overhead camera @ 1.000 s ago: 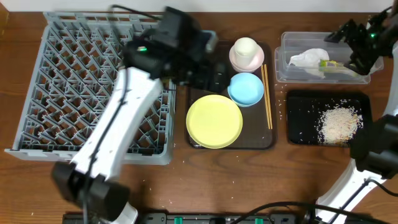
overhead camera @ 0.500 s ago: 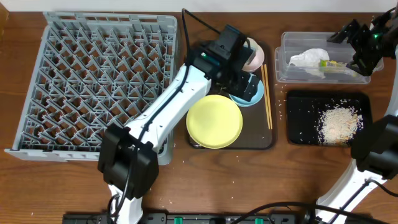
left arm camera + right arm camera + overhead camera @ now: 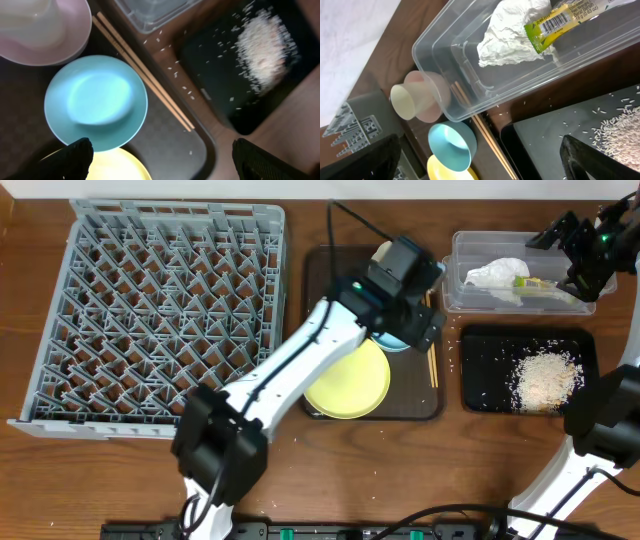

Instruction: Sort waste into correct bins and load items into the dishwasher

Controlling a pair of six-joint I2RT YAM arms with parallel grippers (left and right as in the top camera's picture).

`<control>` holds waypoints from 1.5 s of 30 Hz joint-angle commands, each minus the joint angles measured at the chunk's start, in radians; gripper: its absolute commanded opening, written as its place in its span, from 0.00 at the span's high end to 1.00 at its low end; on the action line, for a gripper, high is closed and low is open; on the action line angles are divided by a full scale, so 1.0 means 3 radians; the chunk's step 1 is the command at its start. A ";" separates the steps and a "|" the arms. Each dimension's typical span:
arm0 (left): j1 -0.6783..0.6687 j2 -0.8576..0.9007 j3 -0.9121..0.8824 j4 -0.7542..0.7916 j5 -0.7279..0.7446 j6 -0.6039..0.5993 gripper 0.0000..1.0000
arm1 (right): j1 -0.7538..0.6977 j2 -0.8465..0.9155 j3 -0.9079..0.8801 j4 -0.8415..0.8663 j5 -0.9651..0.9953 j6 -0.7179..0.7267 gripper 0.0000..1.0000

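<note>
L end effector (image 3: 167,159) spread wide, hovering over right half of brown tray (image 3: 322,280) | step, prob.: going for blue bowl (image 3: 96,102) sitting mid-right on tray | tip: be pinching one rim, lifting straight up | edges: chopsticks (image 3: 145,75) lying just beside bowl along tray's right lip, pink bowl (image 3: 75,35) crowding far side | room: rack (image 3: 150,310) left of tray offering open path | R end effector (image 3: 480,155) spread, gripping nothing, hanging over tub (image 3: 435,45) right of tray; tissue (image 3: 512,35) & wrapper (image 3: 560,17) lying inside

You get bright, even light from above with soft shadows. Your left wrist view is blurred: the rice (image 3: 262,47) smears, and the blue bowl (image 3: 95,102) shows mild glare.
</note>
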 commanded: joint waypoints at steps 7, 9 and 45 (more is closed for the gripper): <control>-0.0121 0.0510 -0.0025 0.0094 -0.0463 0.0161 0.14 | -0.0022 -0.0099 0.0013 0.0000 -0.0027 0.0037 0.01; -0.0154 0.0573 -0.0025 0.0145 -0.0464 0.0249 0.14 | -0.0022 -0.0098 0.0013 0.0000 -0.0027 0.0037 0.01; -0.0310 0.0960 -0.0020 0.0198 -0.0697 0.0361 0.81 | -0.0022 -0.0098 0.0013 0.0000 -0.0027 0.0037 0.01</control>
